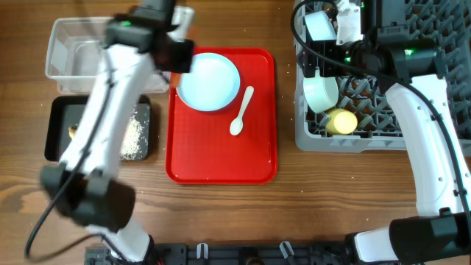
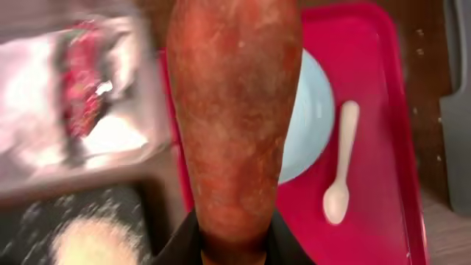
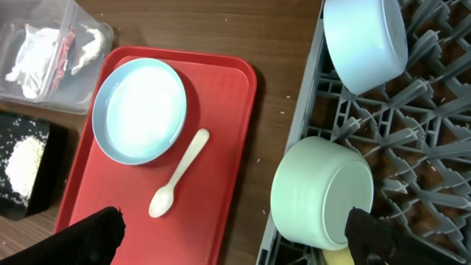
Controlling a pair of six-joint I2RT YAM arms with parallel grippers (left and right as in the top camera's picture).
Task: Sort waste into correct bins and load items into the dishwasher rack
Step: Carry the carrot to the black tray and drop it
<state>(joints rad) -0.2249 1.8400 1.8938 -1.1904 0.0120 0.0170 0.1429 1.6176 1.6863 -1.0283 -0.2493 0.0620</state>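
Plate (image 1: pixel 209 81) and spoon (image 1: pixel 241 112) wait on the red tray (image 1: pixel 221 158), not yet loaded. Rack (image 1: pixel 368 140), right of the tray, holds both bowls (image 1: pixel 321 92) and the cup (image 1: pixel 341 121). Left fingers (image 1: pixel 179 55) hover, blurred, at the tray's far-left corner, and they grip an orange, carrot-like item. Right fingers (image 3: pixel 92 232) are spread wide and empty, just right of the tray. Danger: a hasty grab clips the plate rim and flicks the spoon onto the tabletop (image 1: pixel 221 221).
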